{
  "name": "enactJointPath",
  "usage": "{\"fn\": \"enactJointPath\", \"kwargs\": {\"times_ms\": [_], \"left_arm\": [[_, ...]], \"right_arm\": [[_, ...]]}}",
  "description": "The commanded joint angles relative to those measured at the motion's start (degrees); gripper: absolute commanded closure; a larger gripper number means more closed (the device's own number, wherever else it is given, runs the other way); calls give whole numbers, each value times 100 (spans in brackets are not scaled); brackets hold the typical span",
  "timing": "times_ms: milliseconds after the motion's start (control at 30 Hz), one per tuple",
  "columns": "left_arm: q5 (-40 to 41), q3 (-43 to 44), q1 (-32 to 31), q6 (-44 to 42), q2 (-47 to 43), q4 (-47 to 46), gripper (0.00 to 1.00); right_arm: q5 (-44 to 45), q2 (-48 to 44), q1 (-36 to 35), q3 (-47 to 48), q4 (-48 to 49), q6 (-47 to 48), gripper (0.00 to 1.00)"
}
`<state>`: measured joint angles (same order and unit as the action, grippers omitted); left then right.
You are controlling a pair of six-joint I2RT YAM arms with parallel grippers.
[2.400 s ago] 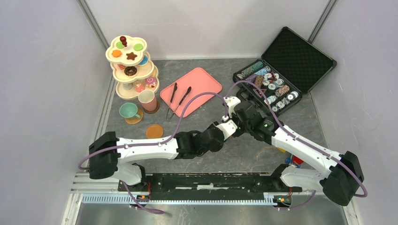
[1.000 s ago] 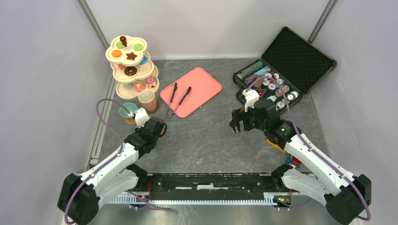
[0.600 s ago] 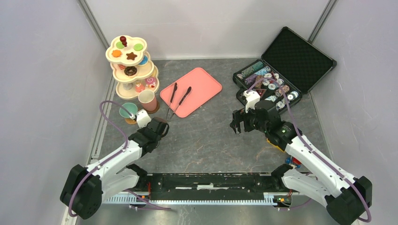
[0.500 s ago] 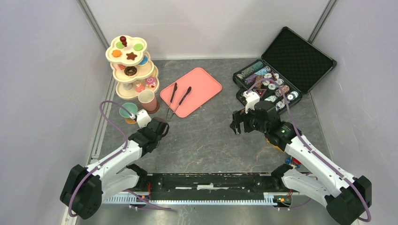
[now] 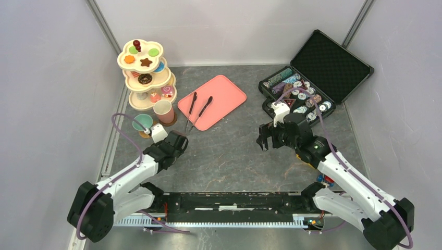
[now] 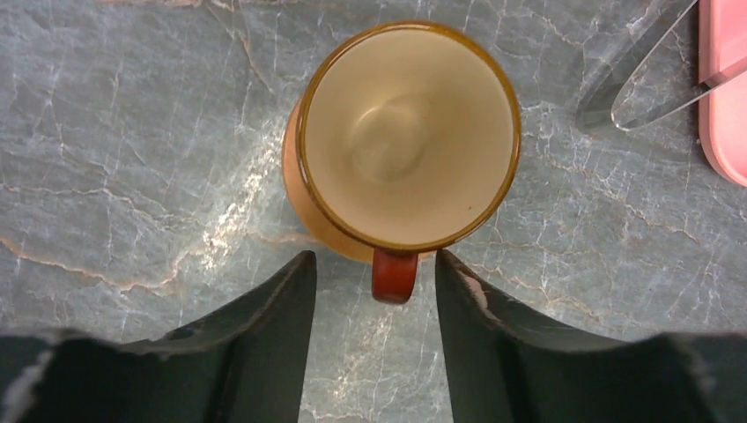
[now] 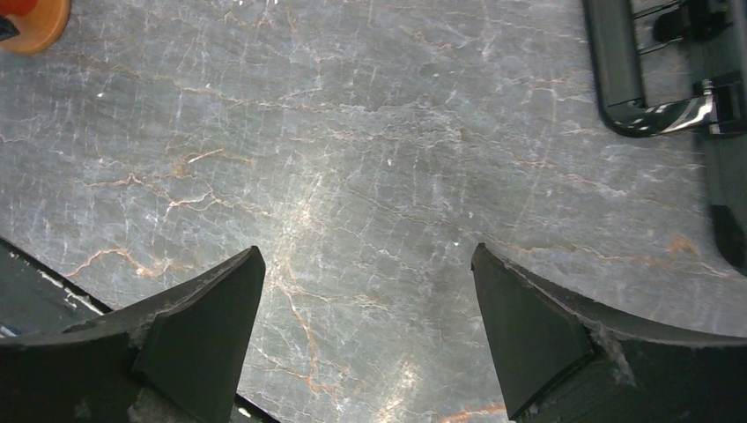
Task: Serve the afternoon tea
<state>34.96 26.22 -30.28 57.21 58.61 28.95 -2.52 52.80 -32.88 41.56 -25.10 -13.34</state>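
A brown cup (image 6: 408, 132) with a cream inside stands upright on a round brown coaster (image 6: 299, 198). Its red-brown handle (image 6: 394, 275) points at my left gripper (image 6: 374, 269), which is open, with a finger on each side of the handle and touching neither. In the top view the left gripper (image 5: 176, 142) covers most of that cup. The pink cup (image 5: 164, 111) and the teal cup (image 5: 142, 123) sit on coasters in front of the cream three-tier stand (image 5: 145, 73), which holds small pastries. My right gripper (image 5: 264, 139) hangs wide open over bare table (image 7: 366, 264).
A pink tray (image 5: 221, 94) with one pair of dark-ended tongs (image 5: 198, 110) lies just right of the cups; its edge (image 6: 727, 97) shows in the left wrist view. An open black case of poker chips (image 5: 312, 78) stands at the back right.
The left gripper's jaws have parted and let go of the brown cup's handle, leaving the cup on the coaster. The right arm has hardly moved.
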Motion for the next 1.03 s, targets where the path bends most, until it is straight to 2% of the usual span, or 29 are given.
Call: {"fn": "enactJointPath", "kwargs": {"times_ms": [0,167,333,533,700,833,1000], "left_arm": [[-132,227,22,306,-395,390,37],[-512,826,22,-140,-1012,875,19],[-1329,2007,22,-1522,-1584,781,6],[-2449,3934,22,-3230,-1636,410,1],[-3196,5185,22,-4089,-1521,160,0],[-3650,5728,22,-4504,-1466,32,0],[-3791,5961,22,-4788,-1452,24,0]], "right_arm": [[521,-338,21,508,-243,192,4],[1090,-747,19,937,-636,372,2],[1723,-1379,19,1468,-881,650,2],[2359,-2017,19,2339,-958,1181,2],[2969,-2333,19,3030,-954,1538,2],[3305,-2559,19,3270,-892,1598,2],[3451,-2860,19,2933,-586,1589,2]]}}
